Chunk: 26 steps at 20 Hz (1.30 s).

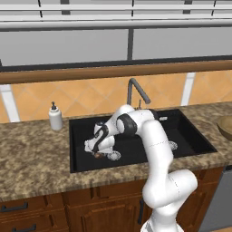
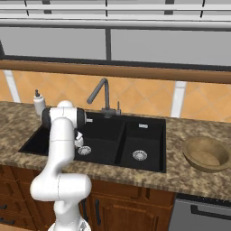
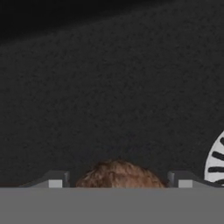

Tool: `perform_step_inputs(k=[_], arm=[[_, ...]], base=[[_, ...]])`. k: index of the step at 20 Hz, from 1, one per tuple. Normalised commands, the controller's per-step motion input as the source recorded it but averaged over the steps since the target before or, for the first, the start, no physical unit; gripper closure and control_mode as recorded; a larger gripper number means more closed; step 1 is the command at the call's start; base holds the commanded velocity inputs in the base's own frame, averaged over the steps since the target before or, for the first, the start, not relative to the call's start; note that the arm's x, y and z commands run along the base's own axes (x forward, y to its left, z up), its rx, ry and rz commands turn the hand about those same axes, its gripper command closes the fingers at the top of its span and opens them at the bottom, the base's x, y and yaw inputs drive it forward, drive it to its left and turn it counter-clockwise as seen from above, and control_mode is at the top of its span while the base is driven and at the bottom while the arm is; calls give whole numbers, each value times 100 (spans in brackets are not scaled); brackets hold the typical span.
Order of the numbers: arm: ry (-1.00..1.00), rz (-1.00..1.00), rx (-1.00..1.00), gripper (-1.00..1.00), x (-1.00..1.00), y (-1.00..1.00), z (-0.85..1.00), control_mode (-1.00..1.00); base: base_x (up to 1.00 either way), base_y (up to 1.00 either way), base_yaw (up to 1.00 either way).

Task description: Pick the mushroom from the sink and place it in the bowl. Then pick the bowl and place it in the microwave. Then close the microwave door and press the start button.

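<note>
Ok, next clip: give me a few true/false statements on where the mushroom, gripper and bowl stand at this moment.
1. The mushroom lies on the sink floor between the gripper fingers. True.
2. The jaws are clamped tight on the mushroom. False: gaps show on both sides of it.
3. The bowl sits inside the sink. False: it stands on the counter to the sink's right.
4. The gripper is down in the left basin, beside a drain ring. True.
5. The bowl already holds the mushroom. False: the bowl looks empty.
</note>
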Motion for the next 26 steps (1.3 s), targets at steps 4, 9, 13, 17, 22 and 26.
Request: perform_step_inputs(k=[4,9,13,17,22,26], arm=[[2,-1,0,100,-2,0,-36,-100],[0,-1,0,100,-36,1,-13,-100],[0,-2,0,100,-45,1,0,-100],[-4,-5,0,100,-45,0,49,-100],[-2,-5,0,100,-23,1,100,-100],[0,-3,0,100,-24,-3,100,-100]], base=[[0,0,0],[0,0,0],[0,0,0],[0,0,0],[0,0,0],[0,0,0]])
